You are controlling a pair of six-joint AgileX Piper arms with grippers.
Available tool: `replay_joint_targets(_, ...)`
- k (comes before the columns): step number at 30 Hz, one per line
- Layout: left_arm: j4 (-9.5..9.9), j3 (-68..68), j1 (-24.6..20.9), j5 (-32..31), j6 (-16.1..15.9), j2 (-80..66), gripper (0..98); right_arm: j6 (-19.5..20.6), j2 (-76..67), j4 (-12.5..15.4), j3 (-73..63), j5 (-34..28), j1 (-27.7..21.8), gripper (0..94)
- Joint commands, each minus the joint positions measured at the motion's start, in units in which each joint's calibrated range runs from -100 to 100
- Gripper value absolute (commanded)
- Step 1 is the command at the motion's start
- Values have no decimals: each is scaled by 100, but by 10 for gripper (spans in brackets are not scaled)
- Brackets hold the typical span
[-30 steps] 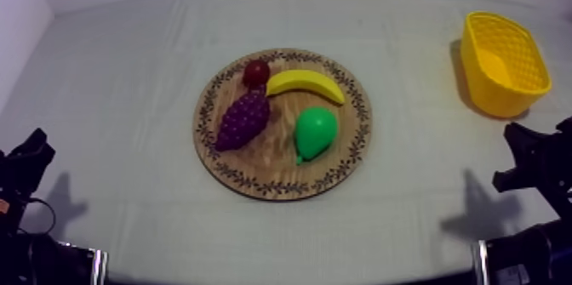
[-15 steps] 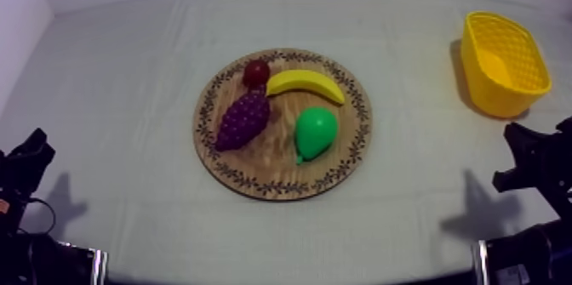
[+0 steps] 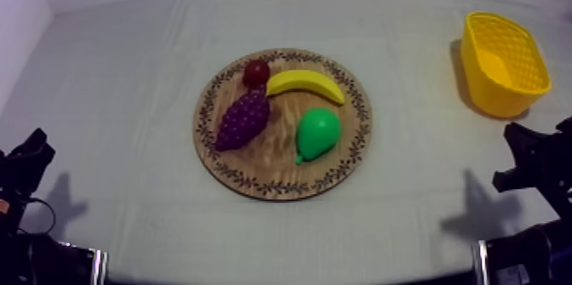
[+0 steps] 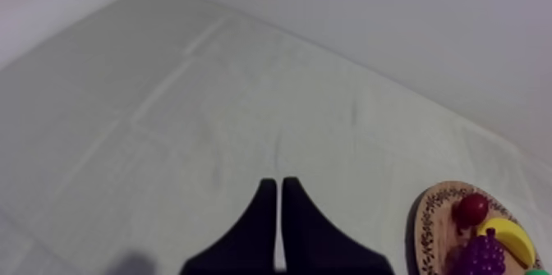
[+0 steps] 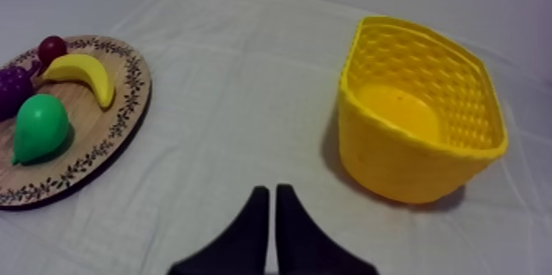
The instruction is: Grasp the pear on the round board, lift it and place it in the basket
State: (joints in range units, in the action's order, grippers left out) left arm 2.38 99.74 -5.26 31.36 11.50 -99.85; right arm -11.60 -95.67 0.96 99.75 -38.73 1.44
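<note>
The table (image 3: 128,93) carries the round wooden board (image 3: 255,179) at its middle and the yellow basket (image 3: 502,93) by its far right edge, bare floor showing. On the board lie the banana (image 3: 305,84), the grapes (image 3: 243,120), the pear (image 3: 317,132) on the right half and the small red fruit (image 3: 255,73). The pear lies well apart from the left gripper (image 4: 274,186) and the right gripper (image 5: 269,191), both raised at the table's sides, fingers pressed together on nothing.

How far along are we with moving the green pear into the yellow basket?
Done: nothing yet. The green toy pear lies on the round wooden board with a patterned rim, and the yellow basket holds nothing. In hand: nothing; the left gripper and right gripper are shut on nothing, raised at the table's sides. Left: reach, grasp, carry, drop.
</note>
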Motion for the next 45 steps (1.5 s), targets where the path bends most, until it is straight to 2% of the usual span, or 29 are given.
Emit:
replay_joint_targets(1,-1,3,1,0,0,2,1,1,0,4,3,2,2,6)
replay_joint_targets(16,-1,3,1,0,0,2,1,1,0,4,3,2,2,6)
replay_joint_targets(23,-1,3,1,0,0,2,1,430,0,-1,-27,-120,2,8)
replay_joint_targets(28,-1,3,1,0,0,2,1,569,0,-14,-52,-230,-62,9)
replay_joint_targets(32,-1,3,1,0,0,2,1,812,0,-147,-103,-367,-112,8)
replay_joint_targets(40,-1,3,1,0,0,2,1,945,0,-339,-196,-533,-127,5)
replay_joint_targets(45,-1,3,1,0,0,2,1,853,0,-185,-766,-853,-128,5)
